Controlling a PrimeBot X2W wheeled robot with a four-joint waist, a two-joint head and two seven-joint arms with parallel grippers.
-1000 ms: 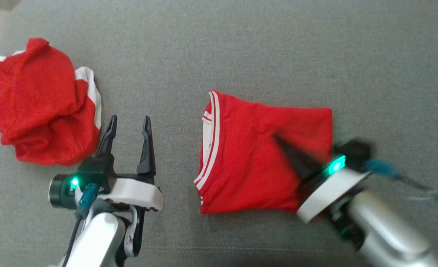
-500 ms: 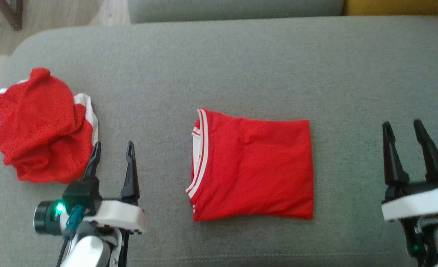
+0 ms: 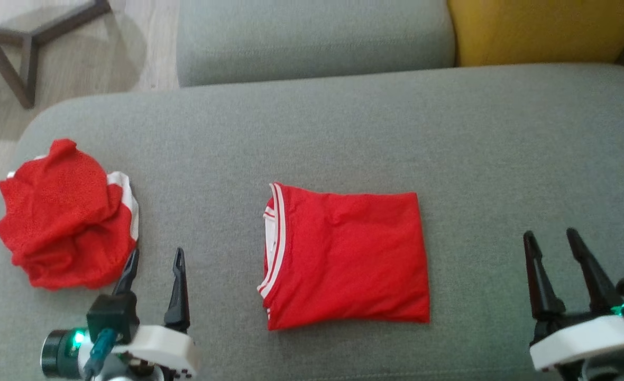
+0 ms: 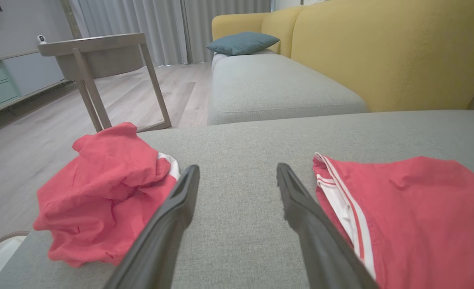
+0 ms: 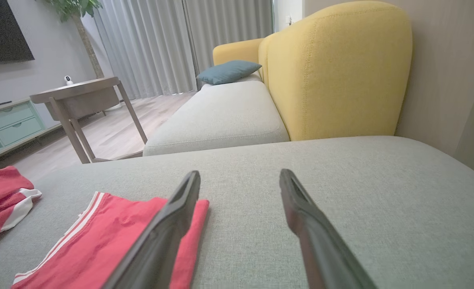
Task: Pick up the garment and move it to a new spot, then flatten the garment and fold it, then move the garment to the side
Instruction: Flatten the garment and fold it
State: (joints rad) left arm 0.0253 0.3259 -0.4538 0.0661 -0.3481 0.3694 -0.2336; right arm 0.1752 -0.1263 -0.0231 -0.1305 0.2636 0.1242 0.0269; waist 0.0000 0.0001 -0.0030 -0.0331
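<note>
Folded red garment [image 3: 346,259] lies flat on the grey sofa seat [image 3: 312,132], roughly mid-seat, as a neat rectangle. Its white-striped collar edge faces the robot's left. Nothing rests on it.

Left gripper [image 3: 156,252] is at the lower left, fingers apart, nothing between them. It sits between the two red pieces and is clear of the folded one. Right gripper [image 3: 549,234] is at the lower right, fingers apart and empty, over bare seat, well apart from the folded garment's right edge.

Crumpled red garment [image 3: 66,214] with white trim is heaped near the seat's left end. In the head view the left gripper's outer fingertip lies just beside its lower edge; cannot tell if they touch.

Bare grey fabric lies between each gripper and the folded garment, nothing in the way.

Around:
- second grey seat cushion [image 3: 312,37] beyond the seat
- yellow backrest [image 3: 544,29] at the far right
- teal cushion [image 4: 243,42] at the far end of that second cushion
- wooden side table [image 4: 96,52] on the wood floor [image 4: 40,132] off the sofa's left end, with a small white device [image 5: 67,79] on top
- grey curtains [image 5: 168,44] behind

Pale green drawer unit [image 5: 8,120] stands by the far wall, drawers closed, contents hidden.
</note>
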